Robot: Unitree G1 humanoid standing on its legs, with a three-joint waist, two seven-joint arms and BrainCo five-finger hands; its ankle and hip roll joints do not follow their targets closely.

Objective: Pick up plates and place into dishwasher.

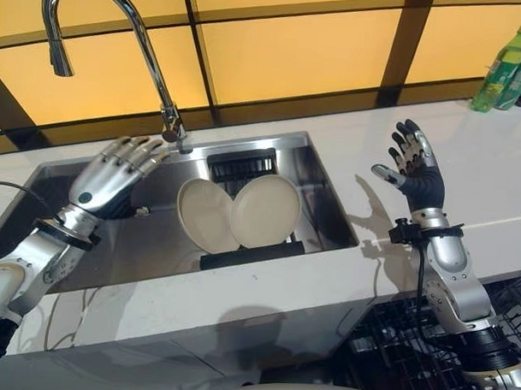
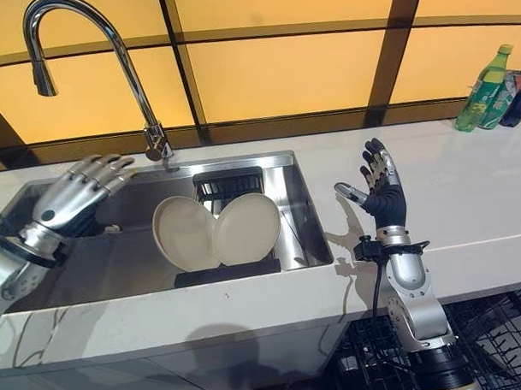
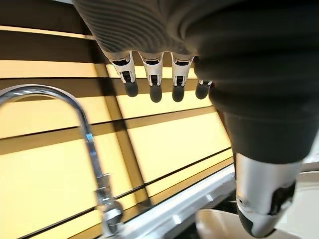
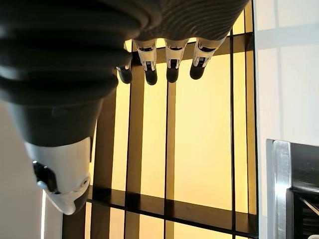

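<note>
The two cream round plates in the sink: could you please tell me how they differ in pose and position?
The left cream plate stands nearer the robot's left hand and shows its hollow face; the right cream plate overlaps the left one's edge, sits in front of it and leans toward the sink's right wall. Both look alike in colour and size, stand on edge in the black rack inside the steel sink, and neither is held.

We see two plates [image 1: 238, 213] standing on edge in a rack [image 1: 250, 253] inside the sink [image 1: 329, 206], right one overlapping the left. Faucet [image 1: 120, 36] rises behind the sink. Left hand [image 1: 116, 174] over the sink's left part, right hand [image 1: 418, 170] above the counter [image 1: 492, 169] right of the sink. Bottles [image 1: 504, 71] at the counter's far right. Dishwasher basket [image 1: 392, 354] below, front right.
</note>
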